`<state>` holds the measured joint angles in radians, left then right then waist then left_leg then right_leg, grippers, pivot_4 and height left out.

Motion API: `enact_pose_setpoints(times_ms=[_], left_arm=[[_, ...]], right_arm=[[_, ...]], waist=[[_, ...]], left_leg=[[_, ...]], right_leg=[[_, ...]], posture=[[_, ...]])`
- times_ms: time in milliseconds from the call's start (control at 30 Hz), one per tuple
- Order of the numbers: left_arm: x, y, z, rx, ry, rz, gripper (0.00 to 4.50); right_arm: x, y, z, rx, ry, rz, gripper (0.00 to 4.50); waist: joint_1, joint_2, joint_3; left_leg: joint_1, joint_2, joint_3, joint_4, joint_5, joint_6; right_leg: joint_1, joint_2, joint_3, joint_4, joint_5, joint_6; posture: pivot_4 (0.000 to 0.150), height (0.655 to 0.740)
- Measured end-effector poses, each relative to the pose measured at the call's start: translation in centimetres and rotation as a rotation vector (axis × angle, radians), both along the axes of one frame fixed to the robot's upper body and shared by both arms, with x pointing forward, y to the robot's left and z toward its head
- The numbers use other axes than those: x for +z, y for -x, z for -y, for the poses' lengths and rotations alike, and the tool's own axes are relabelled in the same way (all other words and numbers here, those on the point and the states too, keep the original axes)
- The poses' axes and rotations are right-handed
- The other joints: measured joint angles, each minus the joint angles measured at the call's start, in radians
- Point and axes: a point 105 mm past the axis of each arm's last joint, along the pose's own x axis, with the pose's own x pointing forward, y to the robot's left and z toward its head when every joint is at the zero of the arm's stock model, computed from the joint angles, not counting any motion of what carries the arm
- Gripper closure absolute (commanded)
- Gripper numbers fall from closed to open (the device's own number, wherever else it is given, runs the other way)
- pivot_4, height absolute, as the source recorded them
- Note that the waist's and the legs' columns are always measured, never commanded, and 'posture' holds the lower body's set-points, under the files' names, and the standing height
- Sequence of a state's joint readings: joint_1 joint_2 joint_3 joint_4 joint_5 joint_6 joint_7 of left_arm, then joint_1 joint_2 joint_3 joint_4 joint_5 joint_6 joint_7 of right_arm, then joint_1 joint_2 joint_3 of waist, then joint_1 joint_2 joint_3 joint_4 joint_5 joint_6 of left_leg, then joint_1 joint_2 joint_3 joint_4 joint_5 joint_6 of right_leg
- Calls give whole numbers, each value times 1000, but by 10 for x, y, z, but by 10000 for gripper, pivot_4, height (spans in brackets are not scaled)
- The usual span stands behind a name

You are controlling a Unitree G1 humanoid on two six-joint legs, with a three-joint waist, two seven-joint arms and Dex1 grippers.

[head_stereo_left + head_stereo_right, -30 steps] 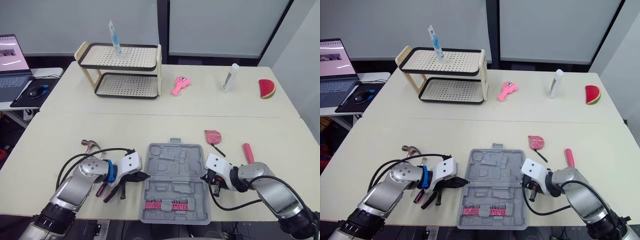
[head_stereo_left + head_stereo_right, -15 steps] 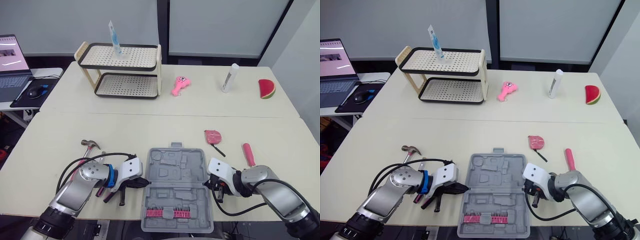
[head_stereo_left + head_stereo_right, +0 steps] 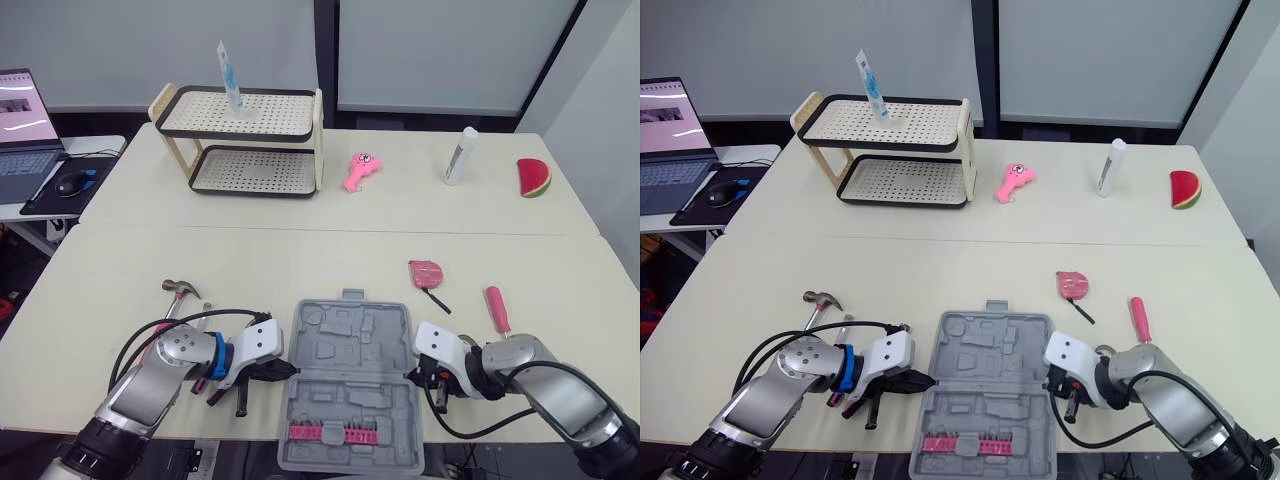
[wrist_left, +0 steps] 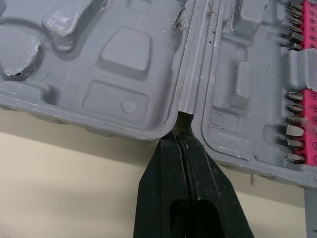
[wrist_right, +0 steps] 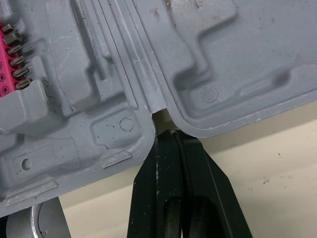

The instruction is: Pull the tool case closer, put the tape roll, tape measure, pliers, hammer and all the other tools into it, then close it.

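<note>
A grey plastic tool case (image 3: 350, 375) lies open and flat at the near edge of a pale tabletop (image 3: 300, 260), straight in front of the robot. A strip of pink-mounted screwdriver bits (image 3: 340, 432) sits in its nearer half; the moulded pockets elsewhere in it hold nothing.

The left hand (image 4: 179, 136) lies low on the tabletop at the case's left side. Its two black fingers are pressed together with no gap, and their tips sit in the notch at the end of the hinge. The right hand (image 5: 171, 134) mirrors it on the case's right side, fingers likewise pressed together, tips at the opposite hinge notch. Neither hand holds a tool.

The tools lie outside the case. A hammer (image 3: 180, 290) lies to the left of the case, just beyond the left arm. Dark and pink handles that look like pliers (image 3: 213, 391) poke out from beneath the left hand. A pink tape measure (image 3: 426, 272) lies beyond the case's far right corner, and a pink-handled tool (image 3: 496, 307) lies further right, near the right arm.

On the far part of the tabletop stand a two-tier perforated rack (image 3: 240, 140) with a tube (image 3: 229, 78) upright on its top shelf, a pink toy (image 3: 361, 170), a white bottle (image 3: 460, 156) and a watermelon slice (image 3: 534, 178). A laptop (image 3: 22, 120) and a mouse (image 3: 70, 182) sit on a separate desk at the far left.
</note>
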<state>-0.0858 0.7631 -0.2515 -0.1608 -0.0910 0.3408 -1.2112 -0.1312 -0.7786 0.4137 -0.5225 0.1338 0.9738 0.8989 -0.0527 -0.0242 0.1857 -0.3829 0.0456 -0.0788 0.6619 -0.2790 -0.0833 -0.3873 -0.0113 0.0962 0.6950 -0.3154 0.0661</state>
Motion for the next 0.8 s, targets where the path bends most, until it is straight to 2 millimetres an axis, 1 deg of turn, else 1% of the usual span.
enact_pose_setpoints(times_ms=[267,800], left_arm=[[1,4,-1,-7,-8,-5,45000],[2,4,-2,0,-7,-14,45000]], right_arm=[[0,0,-1,1,0,4,44890],[2,-4,2,-20,3,24,44890]], waist=[[0,0,0],[0,0,0]], left_leg=[[0,0,0,0,0,0],[0,0,0,0,0,0]], right_leg=[[0,0,0,0,0,0],[0,0,0,0,0,0]], posture=[[1500,7350],[1500,7350]])
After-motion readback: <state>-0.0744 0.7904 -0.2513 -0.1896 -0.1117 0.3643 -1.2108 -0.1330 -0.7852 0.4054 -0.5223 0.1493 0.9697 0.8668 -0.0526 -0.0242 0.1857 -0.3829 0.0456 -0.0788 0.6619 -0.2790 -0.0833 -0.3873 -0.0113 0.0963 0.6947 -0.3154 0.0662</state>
